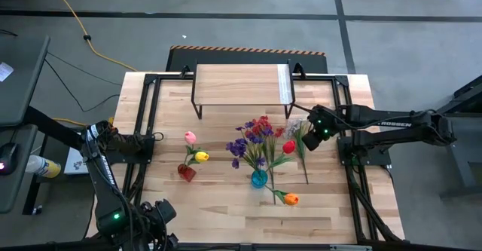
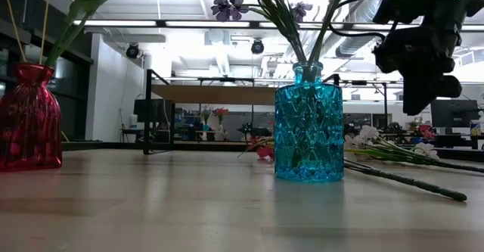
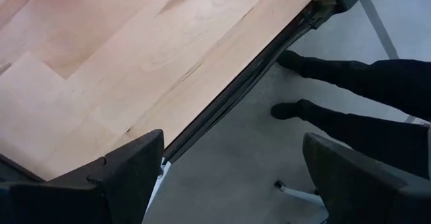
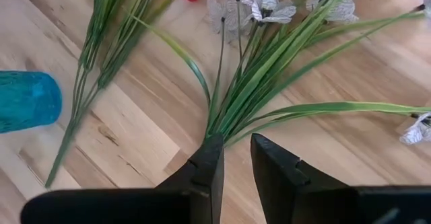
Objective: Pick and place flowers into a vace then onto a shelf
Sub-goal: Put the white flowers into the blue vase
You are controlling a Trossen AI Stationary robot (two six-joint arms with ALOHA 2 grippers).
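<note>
At the near left edge of the table (image 1: 218,209): left gripper (image 3: 229,167), spread wide, empty. Next, one red vase (image 1: 186,173) holding a pink tulip (image 1: 190,137) and a yellow tulip (image 1: 201,157). Then one blue vase (image 1: 259,179) bearing purple sprays (image 1: 242,149), an orange tulip (image 1: 261,123) and seemingly a red tulip (image 1: 288,146); number of purple sprays unclear. Just right of it, flat on the wood, one red cluster (image 1: 291,199). Farther right, also lying flat, one whitish spray (image 4: 269,69), with right gripper (image 4: 236,143) poised above its stem base, fingers narrowly parted, nothing between them. Four tulips in all, two vases, one shelf (image 1: 237,81) at the far middle. Probably light and springy to handle, with floppy leaves; best pinched low on the stem where the blades gather, never at the blossoms. Glass likely slick, breakable, top-heavy once filled.
</note>
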